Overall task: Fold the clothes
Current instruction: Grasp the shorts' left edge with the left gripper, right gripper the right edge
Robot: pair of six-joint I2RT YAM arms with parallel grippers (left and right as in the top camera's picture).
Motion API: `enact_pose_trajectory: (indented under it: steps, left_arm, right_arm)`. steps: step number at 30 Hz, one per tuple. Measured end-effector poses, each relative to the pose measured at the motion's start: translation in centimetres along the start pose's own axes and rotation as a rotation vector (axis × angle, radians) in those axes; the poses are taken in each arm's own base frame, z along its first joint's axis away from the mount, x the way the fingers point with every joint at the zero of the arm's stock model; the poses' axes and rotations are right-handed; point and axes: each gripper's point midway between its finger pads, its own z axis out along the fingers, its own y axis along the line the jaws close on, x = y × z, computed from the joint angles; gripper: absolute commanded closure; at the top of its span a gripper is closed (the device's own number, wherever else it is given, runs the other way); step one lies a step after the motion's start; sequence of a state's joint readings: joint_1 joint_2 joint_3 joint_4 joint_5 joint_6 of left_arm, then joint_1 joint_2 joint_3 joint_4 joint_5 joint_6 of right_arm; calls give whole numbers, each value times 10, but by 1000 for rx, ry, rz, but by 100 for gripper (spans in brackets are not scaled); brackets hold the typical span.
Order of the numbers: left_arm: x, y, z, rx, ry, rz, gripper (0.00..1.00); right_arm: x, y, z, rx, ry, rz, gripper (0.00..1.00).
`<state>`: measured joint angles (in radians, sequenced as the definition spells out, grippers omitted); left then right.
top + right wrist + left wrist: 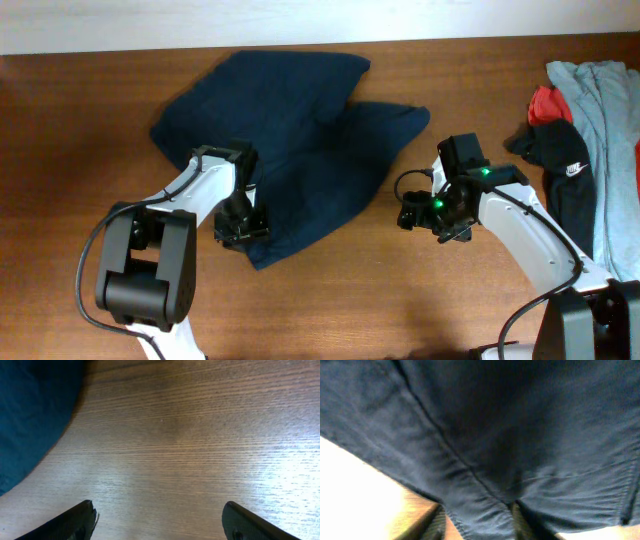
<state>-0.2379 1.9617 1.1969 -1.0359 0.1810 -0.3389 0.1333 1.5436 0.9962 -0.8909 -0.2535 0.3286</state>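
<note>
The dark navy shorts (300, 125) lie crumpled on the wooden table, centre left. My left gripper (240, 222) sits at their lower left edge, closing on a fold of the navy cloth (480, 510), which fills the left wrist view. My right gripper (420, 215) is open and empty just right of the shorts, low over bare wood; in the right wrist view its fingers (157, 520) stand wide apart, with the shorts' edge (30, 420) at the upper left.
A pile of other clothes lies at the right edge: a black garment with a white swoosh (565, 165), a light grey shirt (605, 120) and something red (545, 103). A pale wall or strip (300, 20) runs along the table's far edge.
</note>
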Motion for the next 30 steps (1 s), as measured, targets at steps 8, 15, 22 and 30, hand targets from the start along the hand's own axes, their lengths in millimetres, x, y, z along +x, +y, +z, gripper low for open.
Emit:
enact_pose_trajectory:
  steps: [8,15,22,30]
  left_arm:
    - [15,5,-18,23,26,-31,100]
    - [42,60,-156,68,-393,-145,100]
    - [61,70,-182,35,-509,-143,100]
    - [51,70,-188,35,-558,-141,100]
  right_arm:
    - [-22,8,-1,-31,-91,-25,14]
    - [-73,28,-12,-105,-307,-84,36]
    - [-79,28,-4,-104,-312,-98,18]
    - [-34,23,36,-146,-80,-172,12]
